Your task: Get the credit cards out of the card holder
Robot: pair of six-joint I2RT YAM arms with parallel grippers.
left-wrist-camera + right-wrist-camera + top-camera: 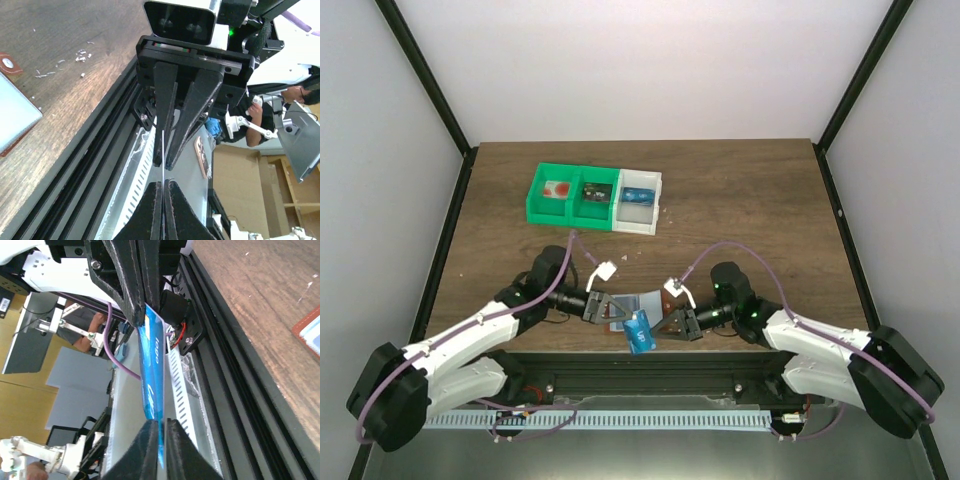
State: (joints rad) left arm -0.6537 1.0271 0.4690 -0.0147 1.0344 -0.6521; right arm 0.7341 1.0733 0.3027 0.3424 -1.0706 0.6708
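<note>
The left gripper [163, 186] squeezes one blue credit card [152, 370] and the right gripper is letting go of it, likely to pass it across. The card holder [643, 300] lies just beyond.

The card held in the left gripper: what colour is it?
The card is blue with pale markings, seen best in the right wrist view.

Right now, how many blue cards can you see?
2. One blue card is pinched in the left gripper, beside the card holder. A second card, seemingly blue, lies in the white bin. More may be hidden inside the holder.
</note>
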